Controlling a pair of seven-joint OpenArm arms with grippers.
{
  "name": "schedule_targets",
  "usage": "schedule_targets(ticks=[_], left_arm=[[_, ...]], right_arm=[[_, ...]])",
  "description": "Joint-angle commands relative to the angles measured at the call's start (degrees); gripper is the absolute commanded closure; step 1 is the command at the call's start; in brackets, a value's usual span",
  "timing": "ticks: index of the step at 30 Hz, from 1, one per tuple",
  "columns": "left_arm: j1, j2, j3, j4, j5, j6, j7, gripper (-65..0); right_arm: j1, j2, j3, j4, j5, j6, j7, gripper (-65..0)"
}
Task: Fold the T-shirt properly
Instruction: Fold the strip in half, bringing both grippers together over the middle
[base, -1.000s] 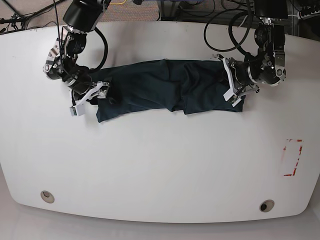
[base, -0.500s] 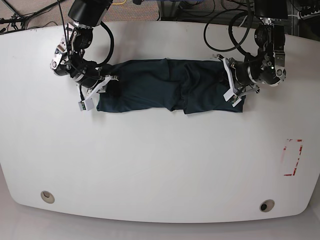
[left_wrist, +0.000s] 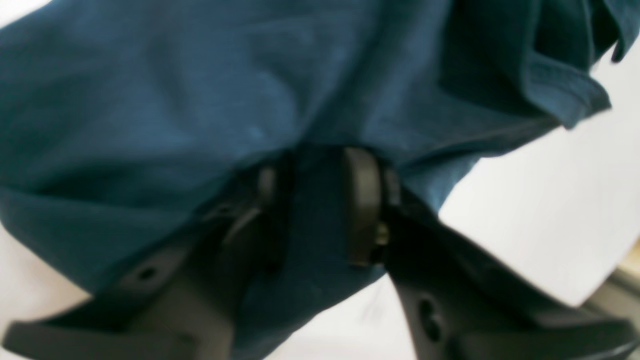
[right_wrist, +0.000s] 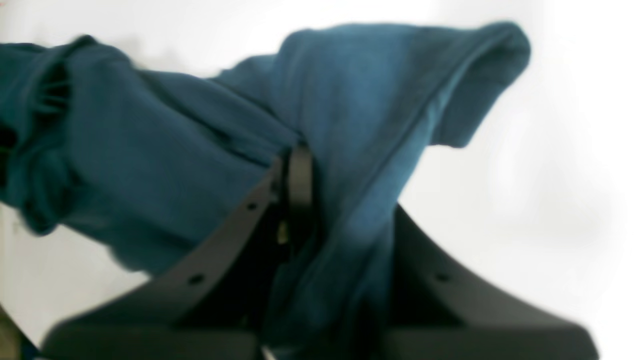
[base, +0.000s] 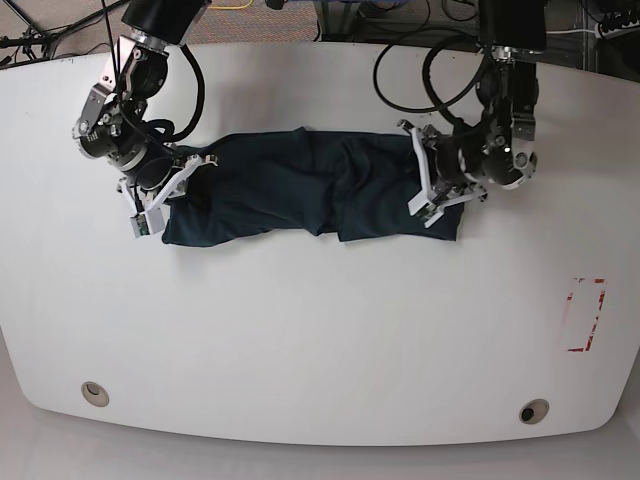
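Observation:
The dark navy-teal T-shirt (base: 300, 185) lies bunched into a long band across the white table (base: 320, 330). My left gripper (base: 437, 190) is shut on the shirt's right end. In the left wrist view, cloth (left_wrist: 200, 90) is pinched between the gripper's (left_wrist: 315, 200) black fingers (left_wrist: 362, 200). My right gripper (base: 163, 195) is shut on the shirt's left end. In the right wrist view, the gripper (right_wrist: 325, 205) clamps a fold of the cloth (right_wrist: 375, 90), which drapes over one finger (right_wrist: 299, 185). Sleeves and collar cannot be made out.
A red tape mark (base: 585, 315) is on the table at the right. Two round holes (base: 95, 392) (base: 533, 411) sit near the front edge. Cables (base: 440, 70) hang at the back behind the arms.
Both grippers have moved left in the base view, holding the shirt, and the whole shirt has shifted left with them. The right gripper first went in toward the shirt, then back out left.

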Motion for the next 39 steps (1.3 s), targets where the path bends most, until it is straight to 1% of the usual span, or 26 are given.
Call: schedule_targets(ticks=[1, 4, 6, 8, 10, 15, 17, 21, 23, 27, 33, 39], left_arm=[[-1.52, 2.93, 1.08, -0.74, 2.31, 0.19, 0.05, -21.7], [-2.58, 5.57, 1.96, -2.41, 4.95, 0.19, -0.04, -21.7], [-3.63, 7.94, 2.84, -3.91, 7.32, 0.19, -0.04, -21.7], [-4.07, 9.44, 3.54, -5.05, 8.9, 0.19, -0.22, -21.7], [-4.25, 10.58, 4.07, -5.76, 9.87, 0.19, -0.22, -21.7], [-4.25, 12.34, 5.04, -6.28, 10.4, 0.19, -0.3, -21.7], [-4.25, 12.42, 5.04, -6.28, 10.4, 0.19, -0.3, -21.7], [-4.25, 12.69, 5.21, -6.19, 10.31, 0.1, -0.3, -21.9], [-4.25, 12.69, 5.21, -6.19, 10.31, 0.01, -0.3, -21.9], [-4.25, 12.69, 5.12, -6.02, 10.22, -0.16, -0.3, -21.9], [-4.25, 12.42, 4.95, -3.47, 10.14, -0.34, -0.39, -22.1], [-4.25, 12.51, 4.95, 0.49, 10.14, -0.42, -0.39, -22.2]], right_arm=[[1.05, 1.37, -0.11, 4.91, 1.49, -0.76, -0.82, -0.3], [1.22, 1.63, -0.99, 7.54, 1.4, -1.28, -2.22, -0.3], [1.31, 1.98, -3.63, 10.09, 1.31, -1.28, -2.93, -0.5], [1.31, 2.51, -5.65, 11.68, 1.66, -1.37, -3.1, -0.5], [1.31, 2.51, -7.67, 12.56, 1.75, -1.64, -3.36, -0.5], [2.19, 1.98, -14.71, 13.08, 1.75, -4.1, -3.19, -0.5], [2.63, 1.37, -16.38, 12.99, 1.66, -4.54, -3.01, -0.5], [4.21, -1.09, -18.93, 12.73, 1.22, -4.98, -3.01, -0.5], [4.92, -1.8, -19.28, 12.56, 1.22, -4.98, -3.01, -0.6], [5.88, -2.15, -19.45, 11.85, 1.22, -4.98, -3.01, -0.6], [6.67, -4.35, -19.54, 9.13, 1.22, -4.98, -2.05, -0.6], [6.85, -4.0, -22.88, 6.93, 1.22, -4.98, -0.02, -0.6]])
